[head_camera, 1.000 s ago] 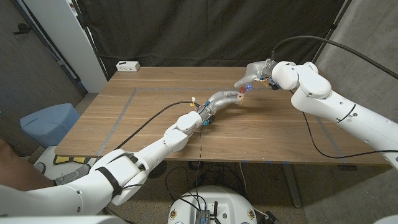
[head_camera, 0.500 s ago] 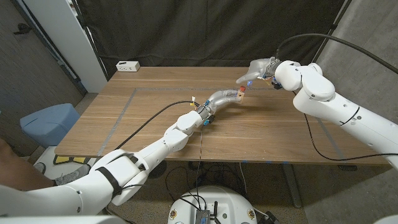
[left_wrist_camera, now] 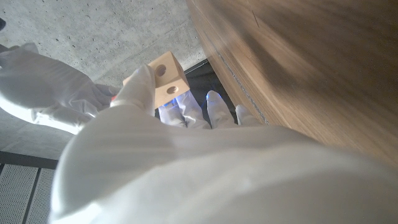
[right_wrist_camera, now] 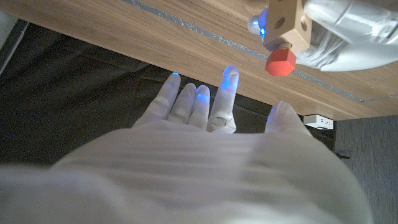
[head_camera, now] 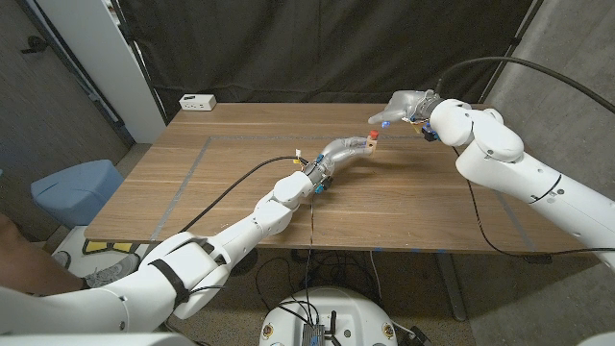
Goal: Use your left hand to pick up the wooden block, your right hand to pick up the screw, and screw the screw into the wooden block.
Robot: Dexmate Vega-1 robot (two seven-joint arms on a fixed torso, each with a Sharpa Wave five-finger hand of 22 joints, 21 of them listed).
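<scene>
Pale wooden cube block (right_wrist_camera: pixel 288 23) gripped by left hand (head_camera: pixel 348 150), red hex-headed screw (right_wrist_camera: pixel 280 61) seated in it; right hand (head_camera: pixel 404 105) released, fingers spread.

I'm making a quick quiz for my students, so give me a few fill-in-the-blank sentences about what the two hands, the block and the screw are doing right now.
1. The wooden block is held by the robot's ____ hand.
2. The head of the screw sticking out of the block is coloured ____.
3. The right hand holds nothing, and its fingers are ____.
4. The block is held above a table made of ____.

Missing words: left; red; apart; wood
</scene>
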